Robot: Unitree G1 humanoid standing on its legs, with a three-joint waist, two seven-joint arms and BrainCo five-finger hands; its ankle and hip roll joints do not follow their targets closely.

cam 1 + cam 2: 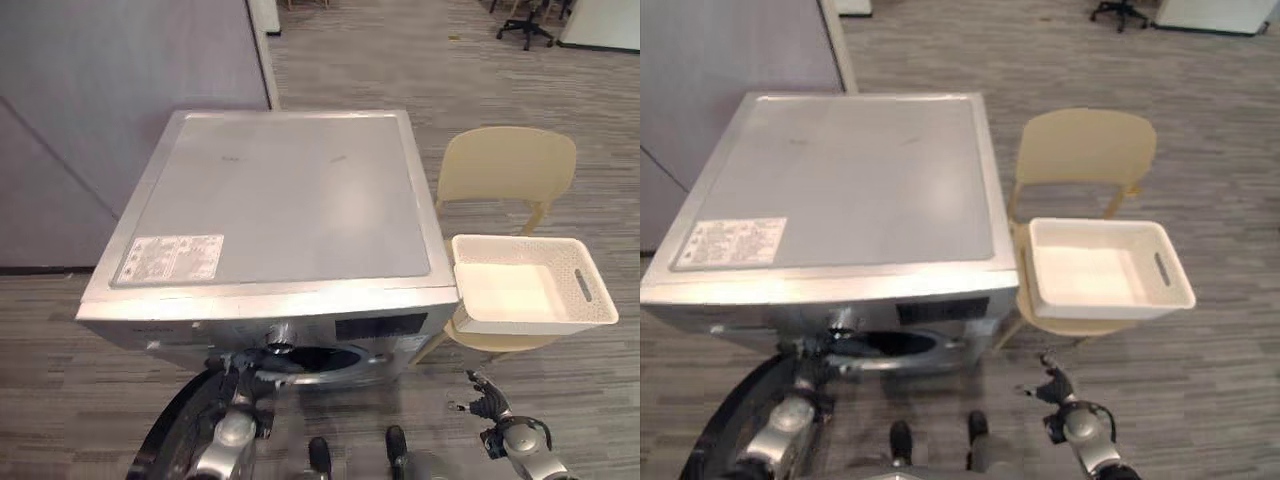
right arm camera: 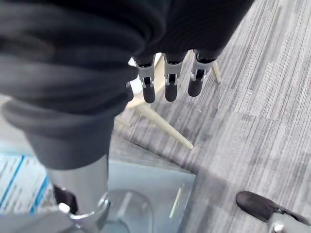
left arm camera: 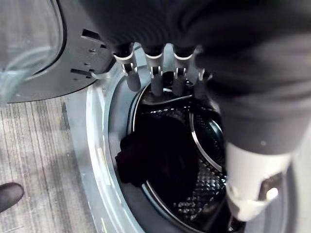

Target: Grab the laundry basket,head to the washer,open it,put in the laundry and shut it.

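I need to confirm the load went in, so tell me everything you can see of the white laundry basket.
The laundry basket is a white rectangular tub that looks like plastic, with a slotted handle cut into its right end wall and small perforations along the outer side. It sits level on the seat of a cream chair, just right of the washer. Its inside looks empty. No robot hand touches it.

A cream plastic chair [image 1: 508,170] stands on grey striped carpet [image 1: 400,60], at about three o'clock in the head views (its splayed legs show in the right wrist view). A black wheeled office chair [image 1: 524,28] sits at one o'clock, well apart. A grey partition wall [image 1: 110,100] fills ten o'clock.
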